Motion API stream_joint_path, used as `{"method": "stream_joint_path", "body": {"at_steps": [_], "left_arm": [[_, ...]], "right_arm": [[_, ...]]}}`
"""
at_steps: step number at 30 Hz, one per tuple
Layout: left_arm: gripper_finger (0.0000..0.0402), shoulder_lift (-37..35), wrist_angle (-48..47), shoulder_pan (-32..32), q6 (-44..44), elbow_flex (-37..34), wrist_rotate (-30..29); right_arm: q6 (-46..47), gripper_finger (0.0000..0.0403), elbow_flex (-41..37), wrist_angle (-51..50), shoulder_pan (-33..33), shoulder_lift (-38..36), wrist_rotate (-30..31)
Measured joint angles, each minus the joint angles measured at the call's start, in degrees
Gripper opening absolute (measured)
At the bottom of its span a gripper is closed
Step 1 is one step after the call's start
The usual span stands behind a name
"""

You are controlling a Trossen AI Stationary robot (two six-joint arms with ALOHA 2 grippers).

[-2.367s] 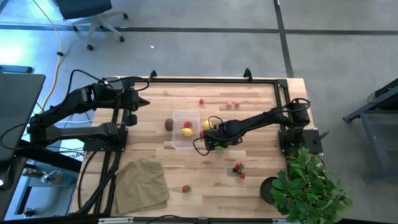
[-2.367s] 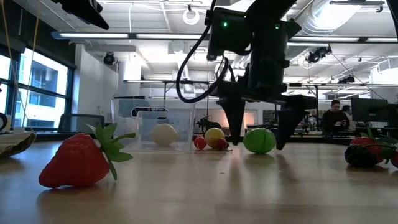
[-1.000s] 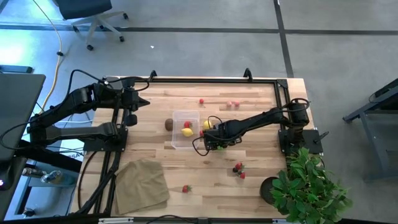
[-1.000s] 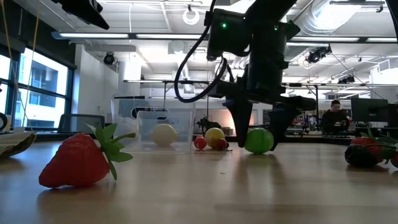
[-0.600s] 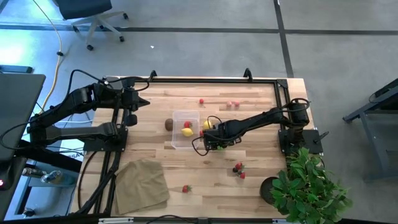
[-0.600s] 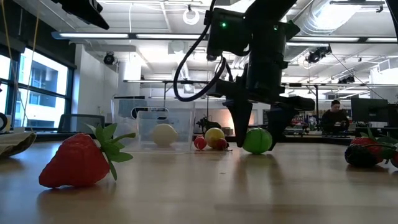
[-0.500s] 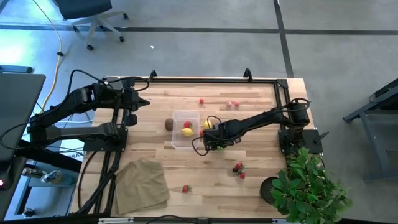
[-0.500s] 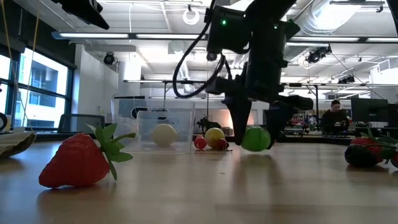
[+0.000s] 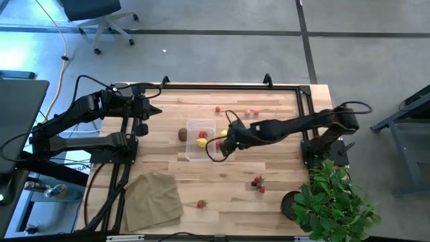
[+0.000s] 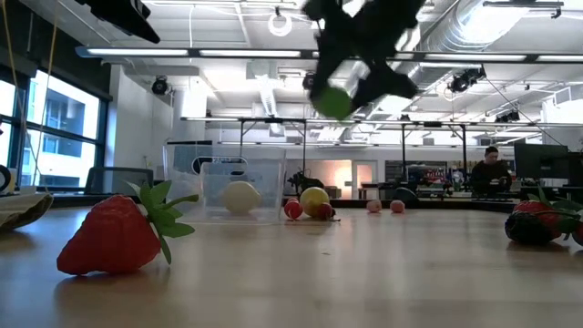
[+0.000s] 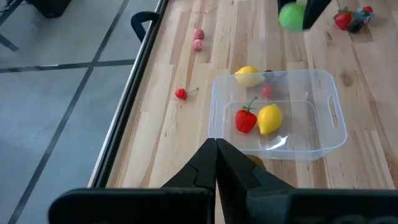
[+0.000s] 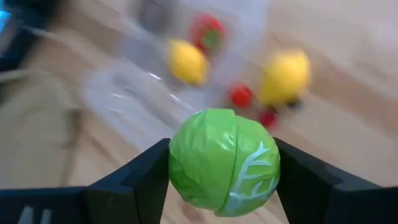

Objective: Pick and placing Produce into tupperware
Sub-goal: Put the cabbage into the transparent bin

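Note:
My right gripper (image 9: 224, 143) hangs high above the table, just right of the clear tupperware tub (image 9: 190, 156), and is shut on the green ball (image 12: 224, 160). In the low view the ball (image 10: 335, 102) is far above the tabletop. The tub (image 11: 329, 112) holds a yellow lemon (image 11: 269, 118) and a strawberry (image 11: 245, 120). A second lemon (image 11: 249, 76) and small red berries lie on the table against its right side. A brown kiwi (image 9: 182, 134) lies left of the tub. My left gripper (image 11: 216, 146) waits, shut, near the table's far left corner. My right gripper pinches the green ball between its two fingers (image 12: 146, 165), one on each opposite side of it (image 12: 180, 158). The fingers come at it from above. The ball is lifted clear of the table, over the spot beside the tub's right side.
A tan cloth (image 9: 153, 197) lies at the near left. Strawberries and a dark berry (image 9: 258, 183) sit near the potted plant (image 9: 332, 202) at the near right. One strawberry (image 10: 114, 235) is close to the near edge. Pink and red berries (image 9: 252, 113) lie toward the far edge.
My right gripper has shut on the green ball, which rested on the table right of the tub. It has lifted the ball well clear of the table and carried it left, toward the tub. The left arm has kept still.

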Motion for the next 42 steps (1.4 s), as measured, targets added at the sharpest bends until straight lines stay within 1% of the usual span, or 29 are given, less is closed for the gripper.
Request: {"method": "stream_joint_path", "body": {"at_steps": [6, 10, 13, 16, 19, 22, 24, 29, 36, 39, 42], "left_arm": [[0.0001, 0.0, 0.0, 0.0, 0.0, 0.0, 0.0], [0.0001, 0.0, 0.0, 0.0, 0.0, 0.0, 0.0], [0.0001, 0.0, 0.0, 0.0, 0.0, 0.0, 0.0], [0.0001, 0.0, 0.0, 0.0, 0.0, 0.0, 0.0], [0.0001, 0.0, 0.0, 0.0, 0.0, 0.0, 0.0], [0.0001, 0.0, 0.0, 0.0, 0.0, 0.0, 0.0], [0.0001, 0.0, 0.0, 0.0, 0.0, 0.0, 0.0], [0.0001, 0.0, 0.0, 0.0, 0.0, 0.0, 0.0], [0.0001, 0.0, 0.0, 0.0, 0.0, 0.0, 0.0], [0.0001, 0.0, 0.0, 0.0, 0.0, 0.0, 0.0], [0.0001, 0.0, 0.0, 0.0, 0.0, 0.0, 0.0]], "right_arm": [[-17.4, 0.0229, 0.0, 11.1, -0.1, -5.0, 0.6], [-25.8, 0.0229, 0.0, 17.1, -0.2, -6.1, 0.9], [-29.9, 0.0229, 0.0, 20.5, -0.9, -6.0, 0.7], [-30.5, 0.0229, 0.1, 23.8, -2.1, -5.3, 0.1], [-30.7, 0.0229, 0.5, 24.8, -3.5, -4.0, -2.1], [-33.4, 0.0229, 4.3, 20.7, -4.6, -1.2, -3.6], [-36.2, 0.0229, 8.6, 15.6, -5.4, 1.4, -4.2], [-41.6, 0.0229, 22.5, 0.6, -7.7, 9.6, -5.6], [-44.8, 0.0229, 41.9, -18.7, -9.8, 24.0, -5.7], [-44.8, 0.0229, 47.7, -23.3, -10.3, 30.0, -6.2], [-44.5, 0.0229, 52.3, -25.0, -10.9, 35.4, -6.4]]}}
